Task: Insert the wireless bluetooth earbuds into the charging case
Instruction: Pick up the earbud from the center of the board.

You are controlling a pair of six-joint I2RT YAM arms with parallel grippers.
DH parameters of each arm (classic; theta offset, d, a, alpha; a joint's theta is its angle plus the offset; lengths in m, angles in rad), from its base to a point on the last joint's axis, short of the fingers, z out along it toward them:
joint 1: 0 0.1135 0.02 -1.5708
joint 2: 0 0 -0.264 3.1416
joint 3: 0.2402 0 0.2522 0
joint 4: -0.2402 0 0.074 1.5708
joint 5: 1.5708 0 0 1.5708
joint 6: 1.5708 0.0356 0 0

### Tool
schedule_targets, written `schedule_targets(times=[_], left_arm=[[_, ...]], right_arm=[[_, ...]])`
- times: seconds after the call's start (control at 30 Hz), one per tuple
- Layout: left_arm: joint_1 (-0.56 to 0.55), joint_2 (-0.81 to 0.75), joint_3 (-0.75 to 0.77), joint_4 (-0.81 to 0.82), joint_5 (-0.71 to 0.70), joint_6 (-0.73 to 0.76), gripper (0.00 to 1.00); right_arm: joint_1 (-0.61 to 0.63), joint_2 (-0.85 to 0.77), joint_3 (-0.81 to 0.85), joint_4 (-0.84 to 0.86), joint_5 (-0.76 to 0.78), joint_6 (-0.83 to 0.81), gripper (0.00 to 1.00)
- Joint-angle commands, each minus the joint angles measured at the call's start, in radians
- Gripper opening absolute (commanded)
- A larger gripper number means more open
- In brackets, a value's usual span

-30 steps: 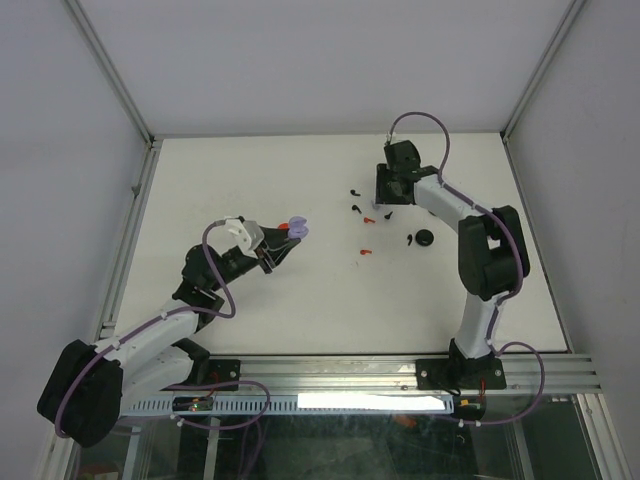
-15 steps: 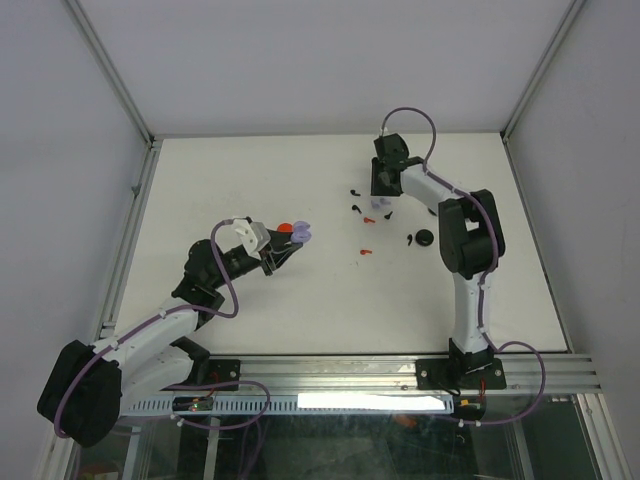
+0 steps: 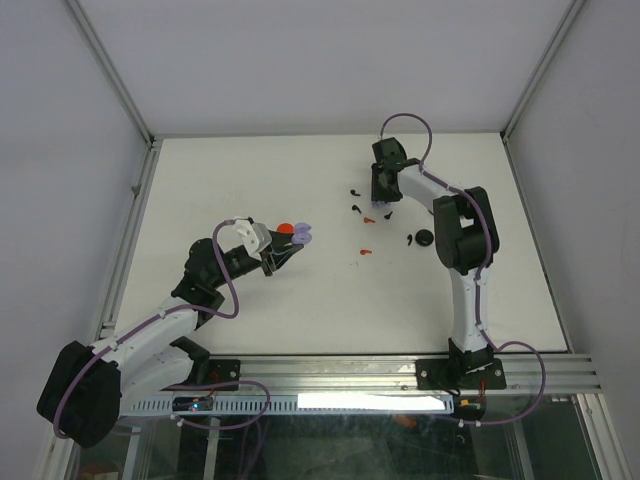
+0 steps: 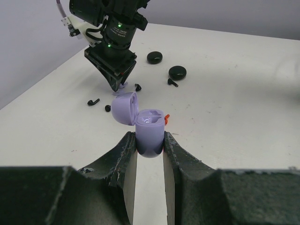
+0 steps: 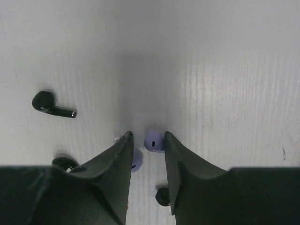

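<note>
White table [image 3: 300, 330] under you, pale walls boxed in all round. Over on your left, the left hand [image 4: 149, 139] is clamped on the lilac charging case [image 4: 150, 129], a finger pressed against each side of its lower half. The case stands upright out toward the middle of the table. Its lid [image 4: 124, 108] is flipped open to one side and the inside shows pale and glossy. From overhead a small red thing [image 3: 284, 229] sits just beside the case; what it is, I can't tell. Moving right, loose buds are scattered on the far middle of the table: a red earbud [image 3: 366, 251] lying alone, another red one [image 3: 370, 219] further back, and black earbuds [image 3: 357, 208] near it. Your right hand [image 5: 146, 140] points down at a slant among them with its fingertips at the table. Its jaws are drawn narrow with a lilac earbud [image 5: 153, 141] in the gap, up against one finger; whether it's actually pinched, I can't tell. A second lilac piece [image 5: 136, 159] peeks from behind the other finger. Furthest right, one more black bud [image 3: 411, 240] lies just beside a black disc [image 3: 425, 237].
</note>
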Motion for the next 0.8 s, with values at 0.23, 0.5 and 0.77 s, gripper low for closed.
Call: schedule_targets(times=[0.23,0.5,0.77], left_arm=[[0.01,-0.02,0.042,0.035,0.038,0.024,0.0],[0.012,-0.024,0.045,0.044,0.064,0.003,0.0],[0.012,-0.02,0.03,0.114,0.067,-0.06,0.0]], right_arm=[[-0.006,-0.005,0.013,-0.017,0.039,0.013,0.3],[-0.005,-0.094,-0.052,-0.007,0.011,0.025,0.22],[-0.006,-0.267,-0.159,0.045,-0.109,0.076,0.16]])
